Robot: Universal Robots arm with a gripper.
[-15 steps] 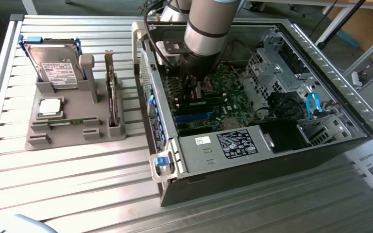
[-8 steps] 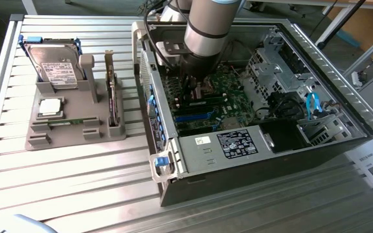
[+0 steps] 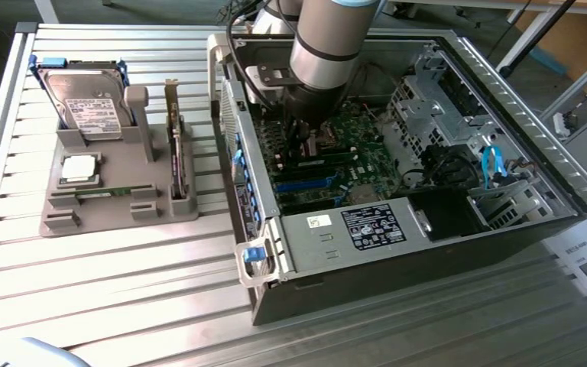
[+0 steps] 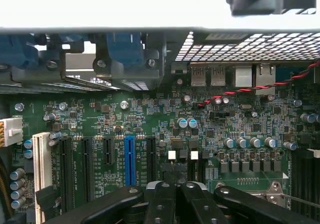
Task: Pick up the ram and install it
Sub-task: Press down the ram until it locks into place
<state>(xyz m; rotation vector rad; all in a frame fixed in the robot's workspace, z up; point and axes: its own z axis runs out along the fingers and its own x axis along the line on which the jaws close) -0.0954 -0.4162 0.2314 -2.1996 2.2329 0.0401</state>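
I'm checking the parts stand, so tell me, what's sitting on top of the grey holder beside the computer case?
On the grey holder: a hard drive standing upright, a silver processor chip lying flat, the ram lying in its slot, and an upright expansion card. The card's far face is hidden.

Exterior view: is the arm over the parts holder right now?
No, the arm reaches down into the open computer case, away from the grey parts holder.

The motherboard (image 4: 150, 119) is green, with one blue slot (image 4: 130, 159) among black ones and a cream slot (image 4: 41, 169). A red-and-black twisted wire (image 4: 260, 87) crosses it. The claw (image 4: 172, 191) is black. The table (image 3: 120, 283) is ribbed silver; the tray (image 3: 105, 202) grey.
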